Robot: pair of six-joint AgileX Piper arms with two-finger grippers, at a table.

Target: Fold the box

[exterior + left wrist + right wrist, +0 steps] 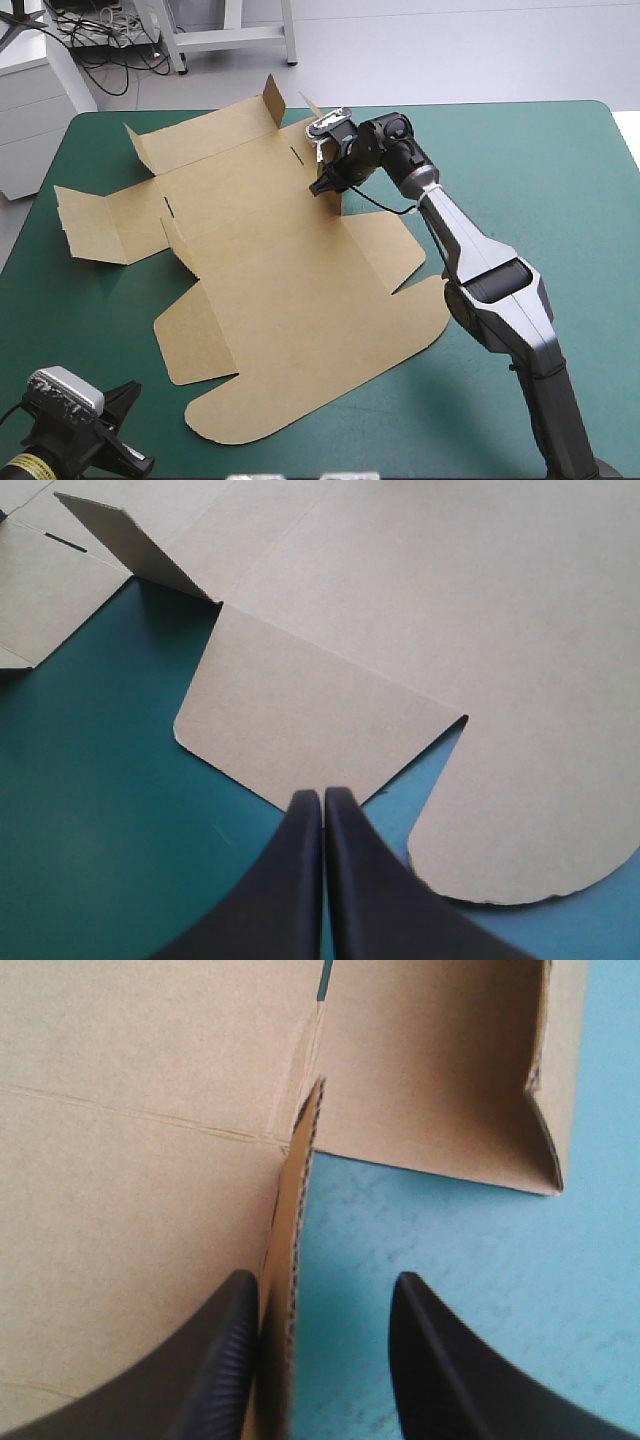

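Box [290,290]: brown sheet, lying open and mostly flat on the teal-green worktop [540,180], left of centre, with its rounded lid panel toward the near edge. Small flaps along its far edge stand tilted up.

Right fingers [220,1360]: at the box's far right side, parted. A raised flap [295,1230] stands on edge between them, against one finger and clear of the other.

Left fingers [370,890]: pressed together, empty, at the near left corner, tips above the worktop, short of a flat side flap [310,720]. They touch nothing.
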